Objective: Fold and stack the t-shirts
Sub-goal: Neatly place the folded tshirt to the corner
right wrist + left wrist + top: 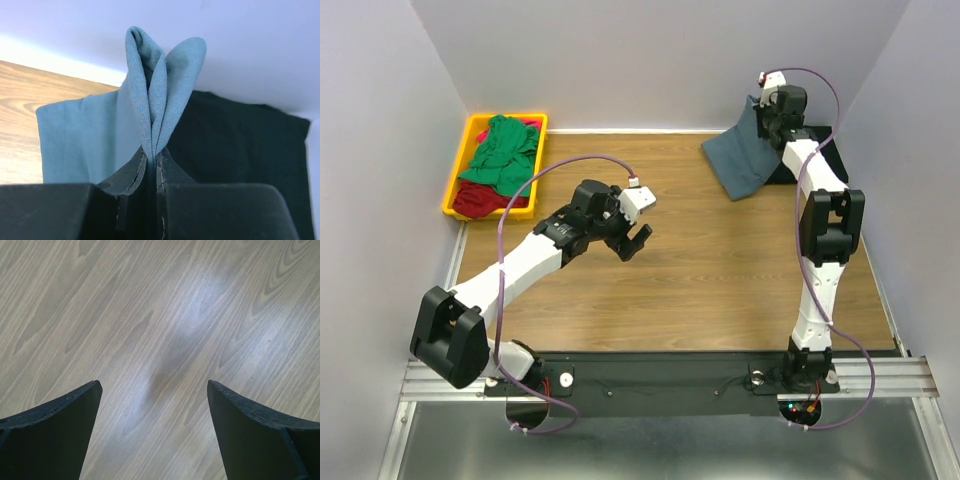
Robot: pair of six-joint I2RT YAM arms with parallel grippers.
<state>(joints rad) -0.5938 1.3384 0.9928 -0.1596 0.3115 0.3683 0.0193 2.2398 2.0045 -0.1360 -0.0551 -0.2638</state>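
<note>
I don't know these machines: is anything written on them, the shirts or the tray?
No text can be read in any view.
The blue-grey shirt, black shirt, green shirt and red shirt look plain.
The yellow tray, left arm and right arm show no lettering.

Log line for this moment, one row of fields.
left pincer: open, empty, over table | right pincer: shut on blue-grey shirt, edge raised | black shirt: lying behind it | green shirt, red shirt: in yellow tray

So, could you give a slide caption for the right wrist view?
Right pincer shut on a fold of the blue-grey t-shirt; black t-shirt behind.
</note>
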